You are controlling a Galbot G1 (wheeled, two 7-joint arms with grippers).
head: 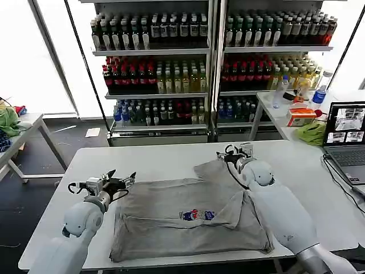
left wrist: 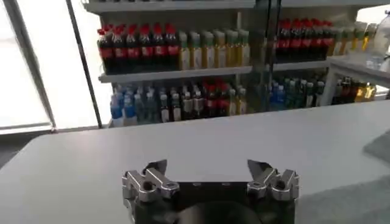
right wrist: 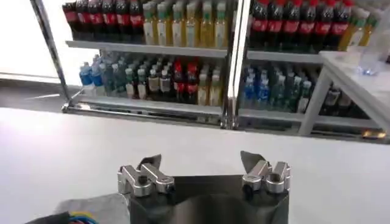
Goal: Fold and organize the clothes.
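- Head view: a light grey short-sleeved shirt (head: 194,220) lies spread on the white table (head: 142,157), reaching close to the near edge, its right part folded over toward the middle. A small multicolour chest print (head: 198,215) shows near the shirt's centre; its writing is too small to read.
- Head view: the left end effector (head: 121,181) hangs just beside the shirt's left far corner, fingers spread and gripping nothing. The right end effector (head: 234,152) sits at the shirt's far right corner, over bare table just past the cloth; released, nothing between its fingers.
- Head view: the far and left stretches of the table are bare and give open room. A laptop (head: 345,137) stands at the right edge with a cable trailing beside it.
- Head view: behind the table, drink shelves (head: 211,51) hold rows of bottles with red, yellow, green and blue labels; no brand can be read. A side table on the far right carries a bright green cloth (head: 312,132), an orange box (head: 300,116) and water bottles.
- Left wrist view: the left end effector (left wrist: 208,168) stands open above bare white table, the far table edge ahead and bottle shelves beyond. A grey shirt corner (left wrist: 379,146) shows at one side.
- Right wrist view: the right end effector (right wrist: 202,164) is open over bare table; grey cloth lies close by at the lower left.
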